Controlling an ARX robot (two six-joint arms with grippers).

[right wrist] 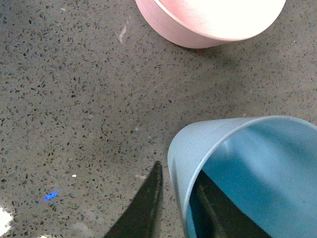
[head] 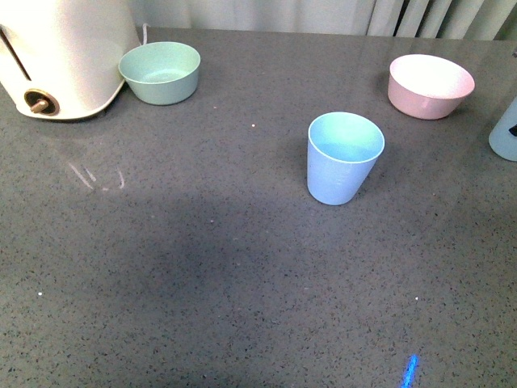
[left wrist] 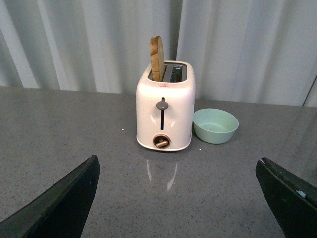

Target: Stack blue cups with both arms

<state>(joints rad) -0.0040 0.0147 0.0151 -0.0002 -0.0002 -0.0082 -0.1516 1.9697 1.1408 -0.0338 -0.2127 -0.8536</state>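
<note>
While one finger [right wrist: 143, 208] sits outside, the blue cup's [right wrist: 237, 168] rim splits the right gripper [right wrist: 176, 208].

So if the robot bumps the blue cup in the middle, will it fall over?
Probably, if it is bumped near the top. The blue cup narrows toward its base, so it stands on a small foot. It looks empty and thin-walled, so likely light. The table looks smooth, so a low push might slide it instead.

You get bright, even light; a broad soft shadow darkens the countertop [head: 202, 242] in the front view, the pink bowl [right wrist: 213, 20] blows out white, and all views stay sharp
</note>
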